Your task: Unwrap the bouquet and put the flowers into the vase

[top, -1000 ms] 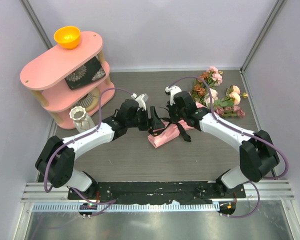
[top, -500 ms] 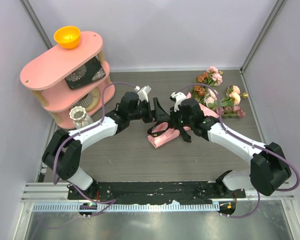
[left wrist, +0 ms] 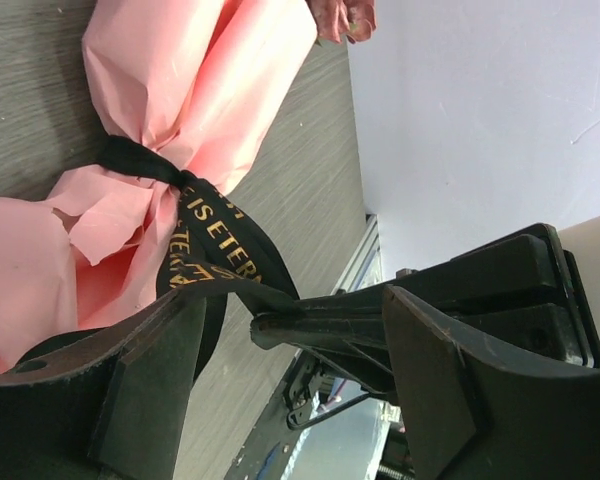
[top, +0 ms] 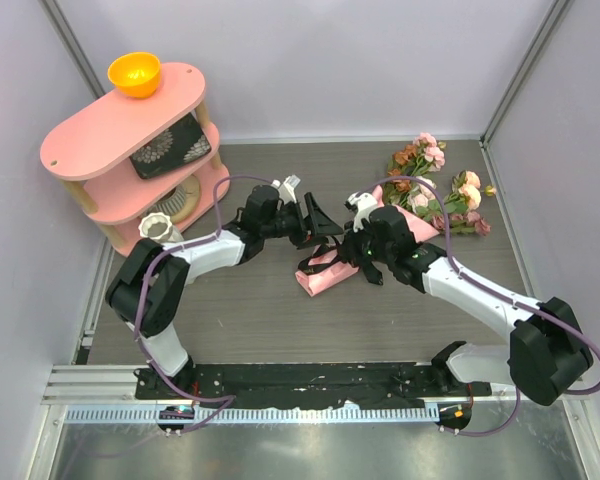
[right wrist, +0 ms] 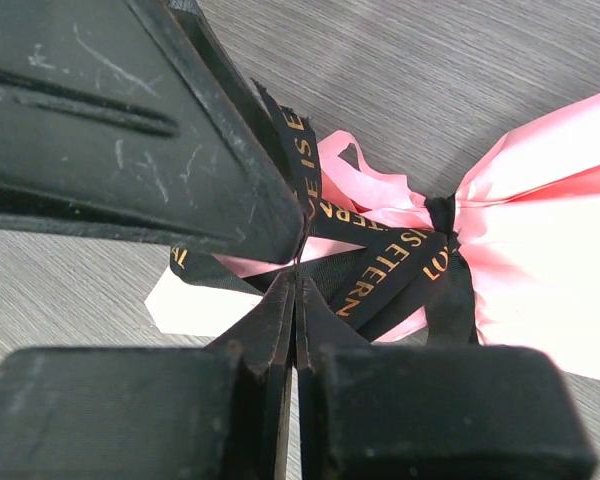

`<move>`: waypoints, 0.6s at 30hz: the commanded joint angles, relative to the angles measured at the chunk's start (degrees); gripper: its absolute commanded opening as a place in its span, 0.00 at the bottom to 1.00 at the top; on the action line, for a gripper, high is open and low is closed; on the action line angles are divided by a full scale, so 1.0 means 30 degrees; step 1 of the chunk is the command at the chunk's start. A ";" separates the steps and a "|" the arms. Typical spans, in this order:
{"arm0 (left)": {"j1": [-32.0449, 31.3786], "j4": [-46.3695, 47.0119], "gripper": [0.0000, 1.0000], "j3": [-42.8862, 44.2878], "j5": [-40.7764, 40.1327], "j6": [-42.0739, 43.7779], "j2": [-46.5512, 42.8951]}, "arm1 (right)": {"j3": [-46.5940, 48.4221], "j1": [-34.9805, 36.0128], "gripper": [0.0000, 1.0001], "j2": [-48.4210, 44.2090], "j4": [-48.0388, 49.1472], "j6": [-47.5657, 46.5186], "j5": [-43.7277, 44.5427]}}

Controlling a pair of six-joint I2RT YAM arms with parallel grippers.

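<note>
The right gripper (right wrist: pixel 296 285) is closed tight, its two black fingertips pressed together on a loop of the black ribbon with gold lettering (right wrist: pixel 380 265) that ties the bouquet (top: pixel 332 272), a bunch wrapped in a salmon-pink paper sheet (right wrist: pixel 550 240). The knot sits just ahead of those fingertips and a little to their right, with the paper fanning out beyond it. The left gripper (left wrist: pixel 295 305) faces it from the opposite side with its jaws spread wide. It has hold of nothing, and the right gripper's pinched fingertips and the ribbon loop sit in the gap between its fingers (left wrist: pixel 150 370). Whether the ribbon brushes that finger cannot be told. The wrapped bundle lies on the grey wood-grain table (top: pixel 280 320), directly under and ahead of both grippers. The pale pink, cream and rust-brown flowers (top: pixel 430 190) stick out of the wrap's far end, past the right gripper's wrist. The small white vase with the scalloped rim (top: pixel 161 228) stands upright well behind the left gripper, beside that arm's forearm and at the foot of a pink three-tier shelf (top: pixel 110 135).
</note>
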 commanded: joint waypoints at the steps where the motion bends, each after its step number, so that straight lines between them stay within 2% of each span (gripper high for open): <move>1: -0.0019 -0.0415 0.75 0.0160 -0.1100 0.0486 -0.1081 | 0.0031 -0.0017 0.07 -0.0705 0.1201 -0.0273 -0.0242; 2: -0.0019 -0.0828 0.75 0.0366 -0.1305 0.0807 -0.0965 | 0.0001 -0.0016 0.07 -0.0763 0.1376 -0.0273 -0.0360; 5: -0.0049 -0.1447 0.64 0.0982 -0.1337 0.0986 -0.0292 | -0.0174 -0.0016 0.08 -0.0938 0.1873 -0.0186 -0.0712; 6: -0.0049 -0.1389 0.54 0.0983 -0.1366 0.1015 -0.0145 | -0.0233 -0.0016 0.08 -0.0997 0.1876 -0.0185 -0.0771; 8: -0.0049 -0.1096 0.44 0.1012 -0.1483 0.1016 0.0264 | -0.0350 -0.0016 0.08 -0.1143 0.1846 -0.0068 -0.0859; 9: -0.0049 -0.1096 0.31 0.1099 -0.1483 0.1161 0.0382 | -0.0438 -0.0016 0.09 -0.1318 0.1846 0.0019 -0.0859; 10: -0.0049 -0.1212 0.24 0.1245 -0.1599 0.1307 0.0471 | -0.0467 -0.0016 0.11 -0.1349 0.1846 0.0078 -0.0830; 12: -0.0049 -0.1417 0.00 0.1334 -0.2008 0.1629 0.0209 | -0.0526 -0.0016 0.20 -0.1524 0.1527 0.0311 -0.0480; 13: -0.0049 -0.1418 0.00 0.1276 -0.2417 0.1834 0.0034 | -0.0555 -0.0016 0.31 -0.1612 0.1205 0.0458 -0.0101; 15: -0.0107 -0.1592 0.00 0.1276 -0.2887 0.2098 -0.0523 | -0.0643 -0.0016 0.46 -0.1846 0.0063 0.1128 0.1652; 16: -0.0136 -0.2058 0.00 0.1247 -0.3324 0.2419 -0.0699 | -0.0644 -0.0016 0.59 -0.2079 -0.0376 0.1394 0.2240; 18: -0.0137 -0.2296 0.00 0.1072 -0.3591 0.2655 -0.1224 | -0.0673 -0.0045 0.64 -0.2198 -0.1374 0.1747 0.3292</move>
